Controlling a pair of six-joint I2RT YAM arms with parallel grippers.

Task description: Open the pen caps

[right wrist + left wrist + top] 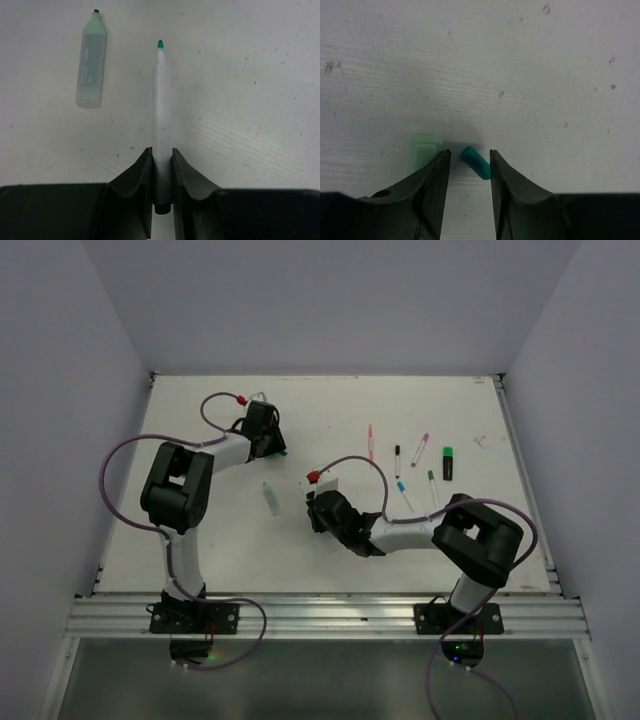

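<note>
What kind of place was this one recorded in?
Probably a robotics lab test cell: a white table boxed in by plain walls, two arms bolted to an aluminium rail, loose pens.

A white table is filling the middle of the overhead frame, with pale grey walls rising behind it at the top, on the left and on the right. An aluminium rail is running along its lower edge, and a dark grey-green surface is lying along the bottom of the frame.
</note>
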